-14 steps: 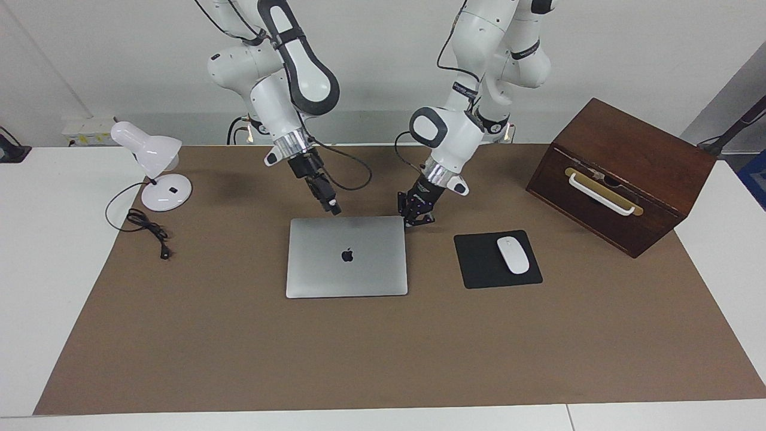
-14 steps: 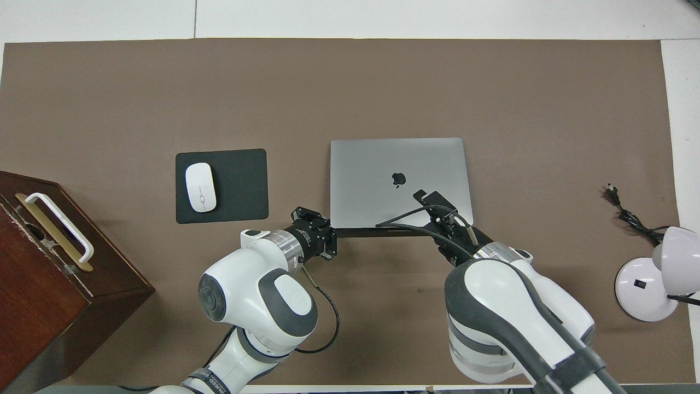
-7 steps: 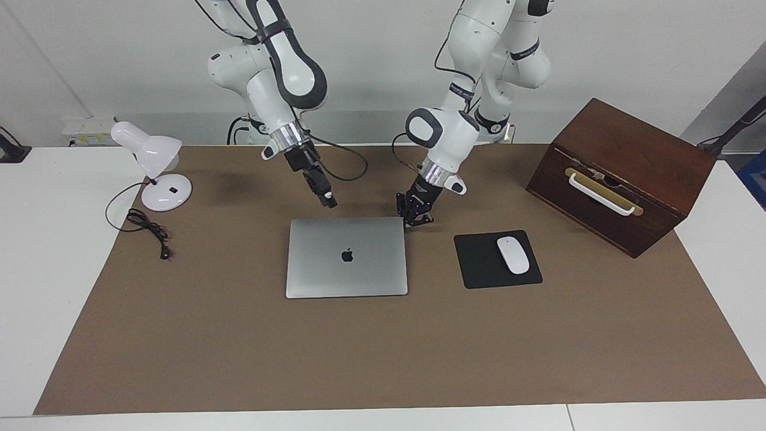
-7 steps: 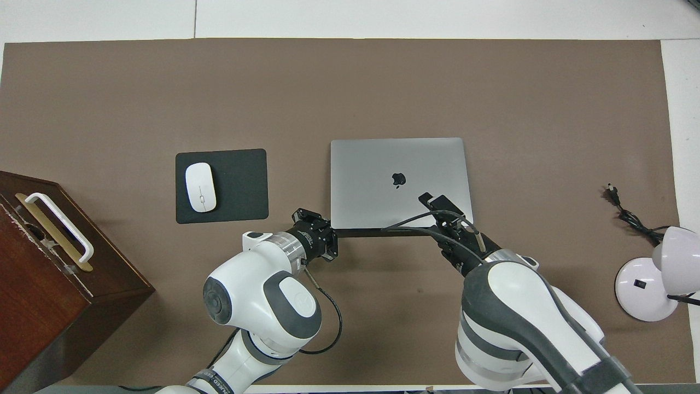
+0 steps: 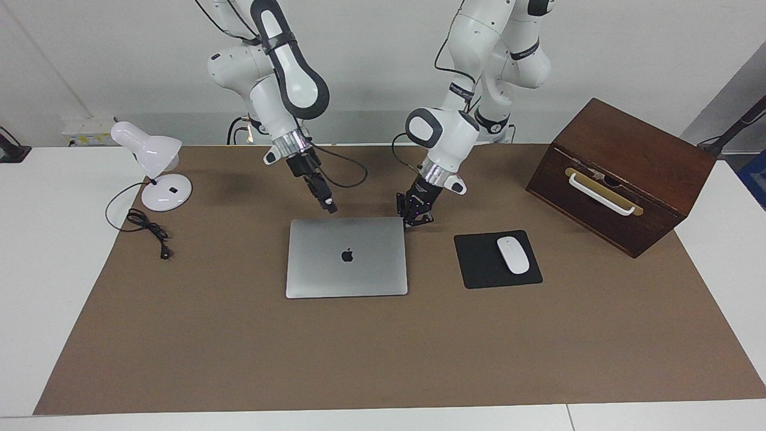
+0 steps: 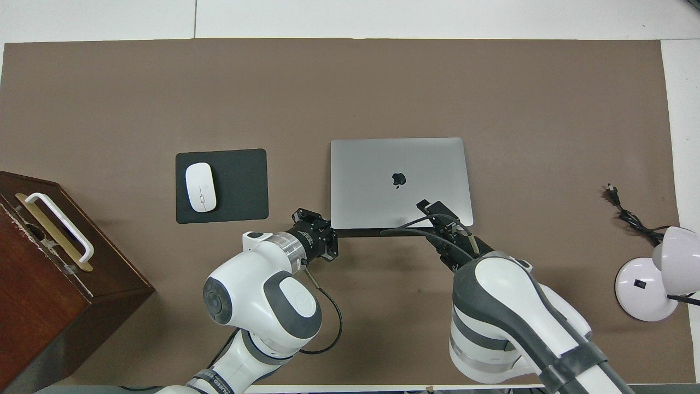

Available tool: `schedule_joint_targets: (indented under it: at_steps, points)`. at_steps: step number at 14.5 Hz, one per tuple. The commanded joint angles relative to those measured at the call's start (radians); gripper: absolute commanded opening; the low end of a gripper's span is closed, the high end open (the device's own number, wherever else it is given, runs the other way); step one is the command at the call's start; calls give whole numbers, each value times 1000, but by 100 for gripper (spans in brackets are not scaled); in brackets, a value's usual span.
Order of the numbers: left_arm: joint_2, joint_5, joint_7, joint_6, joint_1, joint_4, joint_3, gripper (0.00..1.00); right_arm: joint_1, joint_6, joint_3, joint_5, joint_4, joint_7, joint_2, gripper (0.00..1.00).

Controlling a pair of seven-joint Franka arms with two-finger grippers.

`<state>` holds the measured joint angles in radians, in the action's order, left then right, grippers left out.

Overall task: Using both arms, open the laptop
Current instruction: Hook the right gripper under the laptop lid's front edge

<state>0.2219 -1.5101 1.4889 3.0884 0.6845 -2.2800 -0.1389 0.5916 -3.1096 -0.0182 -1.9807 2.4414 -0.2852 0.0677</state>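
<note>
The silver-grey laptop [image 5: 347, 256] lies with its lid slightly open on the brown mat, Apple logo up; it also shows in the overhead view [image 6: 399, 180]. My left gripper [image 5: 416, 218] is low at the laptop's corner that is nearest the robots, toward the left arm's end of the table, and shows in the overhead view too [image 6: 316, 241]. I cannot tell whether it touches the laptop. My right gripper [image 5: 330, 208] hangs tilted just above the laptop's edge nearest the robots, toward the right arm's end, and also shows from overhead [image 6: 432, 208].
A black mouse pad [image 5: 479, 266] with a white mouse [image 5: 513, 255] lies beside the laptop toward the left arm's end. A dark wooden box [image 5: 622, 173] with a white handle stands further that way. A white desk lamp [image 5: 158, 170] and its cord [image 5: 146, 230] are at the right arm's end.
My right gripper lifted slightly, then came back down over the laptop's edge nearest the robots. My left gripper has stayed at the corner. The laptop has not moved.
</note>
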Motion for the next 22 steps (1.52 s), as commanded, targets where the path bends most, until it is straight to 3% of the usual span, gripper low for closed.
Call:
schedule_joint_targets:
  at_steps: [1, 22]
  points:
    - [56, -22, 2, 12, 27, 57, 9, 0, 5, 5, -3, -37, -7, -32, -22, 100]
    - [62, -22, 2, 18, 29, 57, 7, 0, -10, 3, 1, -23, -127, -51, -158, 100]
